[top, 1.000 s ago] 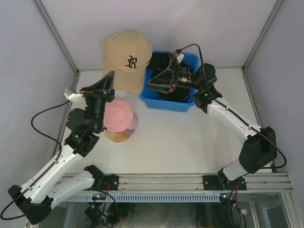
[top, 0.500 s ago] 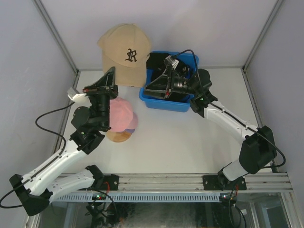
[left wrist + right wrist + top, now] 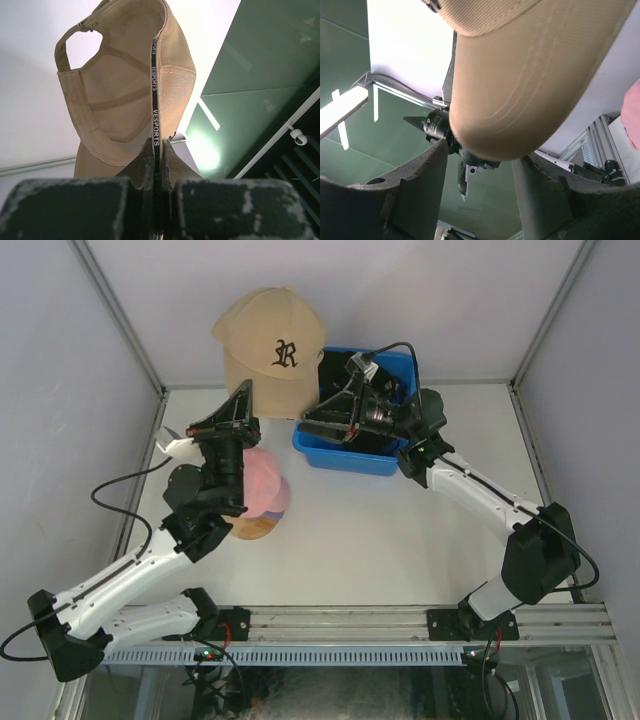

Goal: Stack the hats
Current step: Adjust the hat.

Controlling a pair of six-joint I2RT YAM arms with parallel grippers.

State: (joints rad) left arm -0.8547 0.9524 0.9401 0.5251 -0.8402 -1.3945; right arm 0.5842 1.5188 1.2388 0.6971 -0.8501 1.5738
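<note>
Lettering on the tan cap (image 3: pixel 268 358)
An ornate black "R" is showing on its front; the inner tape (image 3: pixel 154 95) (black, white print) is reading "VESPORTS".

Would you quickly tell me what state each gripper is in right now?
Left gripper: closed, pinching the tan cap by its inner band.
Right gripper: open, fingers apart under the cap's brim.

We cannot see all of the black things in the bin (image 3: pixel 345 458): the right gripper (image 3: pixel 312 423) covers part of them. The left arm (image 3: pixel 215 495) hides part of the pink cap (image 3: pixel 265 485). The right wrist view cuts the tan cap (image 3: pixel 520 90) off at its top edge and the pink one at its right.
</note>
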